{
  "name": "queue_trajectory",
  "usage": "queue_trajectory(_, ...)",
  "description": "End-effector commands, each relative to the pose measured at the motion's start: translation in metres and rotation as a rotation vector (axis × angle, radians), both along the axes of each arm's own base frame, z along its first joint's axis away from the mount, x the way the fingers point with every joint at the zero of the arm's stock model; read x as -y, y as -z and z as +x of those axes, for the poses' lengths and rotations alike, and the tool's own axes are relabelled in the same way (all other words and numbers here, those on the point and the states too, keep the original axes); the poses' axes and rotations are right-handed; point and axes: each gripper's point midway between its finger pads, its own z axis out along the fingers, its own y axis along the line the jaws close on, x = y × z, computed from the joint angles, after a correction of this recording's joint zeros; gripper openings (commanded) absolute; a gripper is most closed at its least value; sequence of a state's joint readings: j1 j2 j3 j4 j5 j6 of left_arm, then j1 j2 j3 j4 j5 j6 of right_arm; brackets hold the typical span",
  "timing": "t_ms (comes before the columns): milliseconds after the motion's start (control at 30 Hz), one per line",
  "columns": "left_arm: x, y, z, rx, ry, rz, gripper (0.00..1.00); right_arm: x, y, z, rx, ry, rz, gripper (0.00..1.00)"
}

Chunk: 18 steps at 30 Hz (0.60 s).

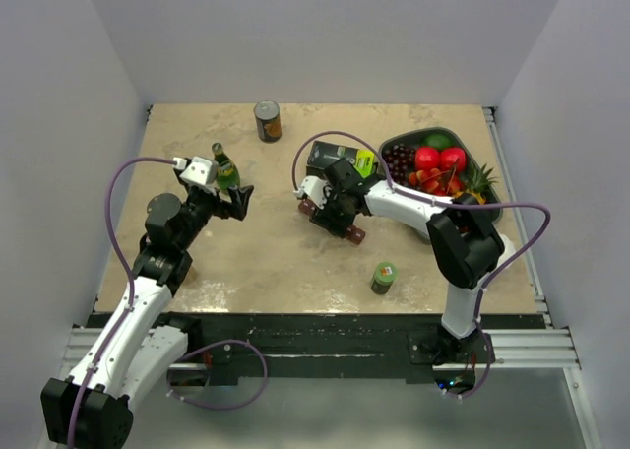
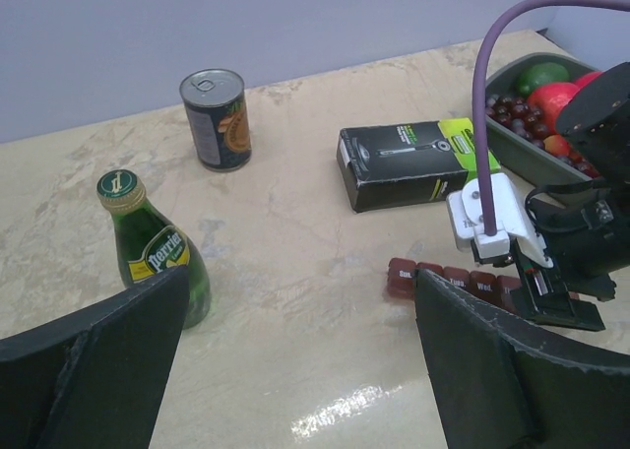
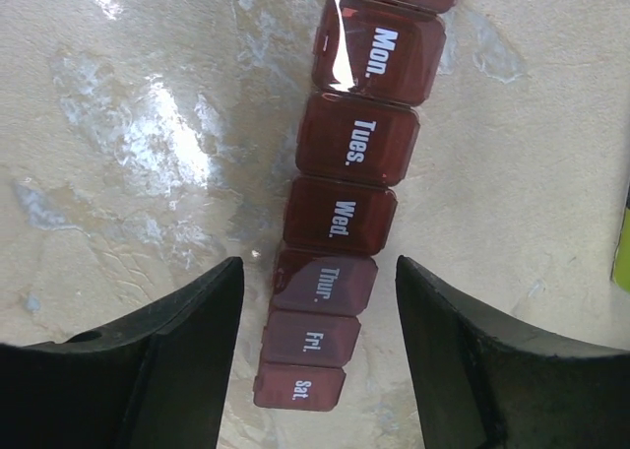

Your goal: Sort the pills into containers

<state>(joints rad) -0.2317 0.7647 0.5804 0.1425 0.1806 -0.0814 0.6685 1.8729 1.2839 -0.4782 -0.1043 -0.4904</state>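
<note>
Subject of inspection: the containers [image 1: 353, 235], a maroon strip of small lidded compartments lying flat on the table [image 1: 246, 262] at mid-table, running diagonally in the top view. In the right wrist view the lids on the containers [image 3: 345, 213] read Mon., Tues., Wed., Thur., Fri. and Sat., and all appear shut. Right gripper [image 3: 317, 272]: low over the containers, fingers [image 3: 167, 360] set one on each side of the Thur. compartment, jaws parted with a gap of bare table showing on both sides, so nothing is gripped. Whether the fingertips touch the table cannot be told. Left gripper [image 2: 300, 277]: jaws spread wide and empty, held above the table well to the left of the containers and facing toward them. A green bottle [image 1: 224, 168] stands upright left of the containers, close by the left gripper [image 1: 236, 198]. A black-and-lime box [image 1: 340, 159] lies just beyond the containers on the far side. A can [image 1: 267, 120] stands upright farther beyond them, toward the back wall. A dark tray [image 1: 402, 136] holding fruit sits to the right of and beyond the containers. A small green-lidded jar [image 1: 383, 278] stands on the near side, to their right. In the left wrist view the right gripper [image 2: 551, 301] covers the right part of the containers [image 2: 448, 277].
</note>
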Motion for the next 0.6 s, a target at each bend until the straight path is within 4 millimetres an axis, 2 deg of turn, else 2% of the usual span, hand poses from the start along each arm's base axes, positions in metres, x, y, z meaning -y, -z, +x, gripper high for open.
queue_trajectory(0, 0.007, -0.022, -0.001, 0.093, 0.042, 0.007, 1.0, -0.009, 0.001, -0.003, -0.009, -0.021, 0.02, 0.65)
queue_trajectory(100, 0.008, -0.022, -0.002, 0.094, 0.049, 0.009, 1.0, -0.009, 0.006, -0.005, -0.025, -0.026, 0.013, 0.62)
queue_trajectory(233, 0.008, -0.023, -0.003, 0.098, 0.051, 0.011, 1.0, -0.013, 0.01, -0.01, -0.045, -0.045, 0.005, 0.5)
queue_trajectory(267, 0.008, -0.023, -0.002, 0.098, 0.051, 0.009, 1.0, -0.015, 0.009, -0.01, -0.044, -0.054, 0.006, 0.43)
queue_trajectory(367, 0.007, -0.025, -0.003, 0.105, 0.049, 0.014, 1.0, -0.023, 0.007, -0.016, -0.045, -0.093, 0.011, 0.36)
queue_trajectory(567, 0.007, -0.028, -0.005, 0.122, 0.052, 0.019, 1.0, -0.05, 0.008, -0.044, -0.056, -0.254, 0.004, 0.3)
